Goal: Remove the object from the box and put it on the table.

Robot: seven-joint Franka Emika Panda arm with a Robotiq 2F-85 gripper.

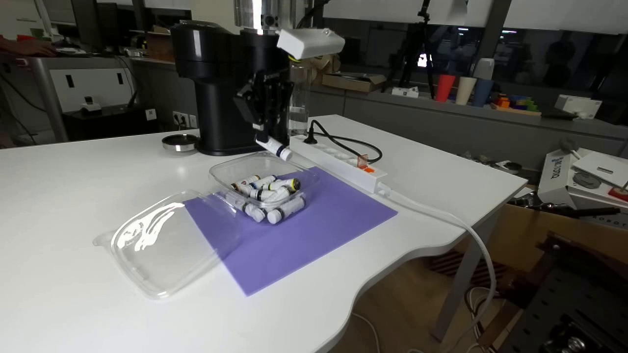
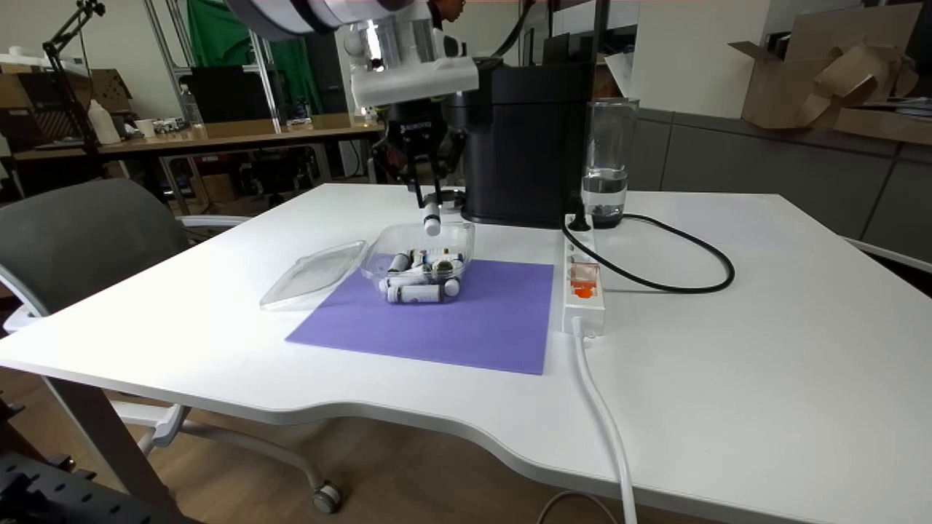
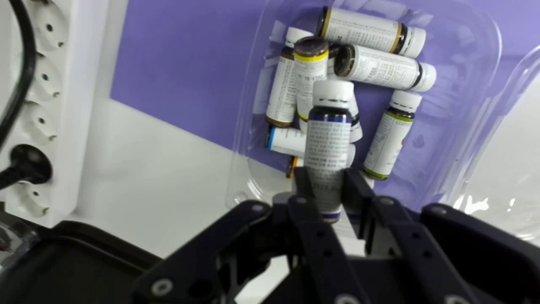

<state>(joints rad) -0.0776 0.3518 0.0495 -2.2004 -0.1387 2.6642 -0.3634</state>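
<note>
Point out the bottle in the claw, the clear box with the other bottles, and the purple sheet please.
Held bottle (image 3: 327, 147): wrist view, on its printed label.
Clear box (image 1: 240, 166): in an exterior view, on its bare inner wall.
Purple sheet (image 2: 451, 331): in an exterior view, on its bare near part.

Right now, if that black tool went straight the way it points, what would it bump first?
Likely the heaped bottles in the clear box, with the held bottle touching before the tool itself; depth is unclear.
</note>
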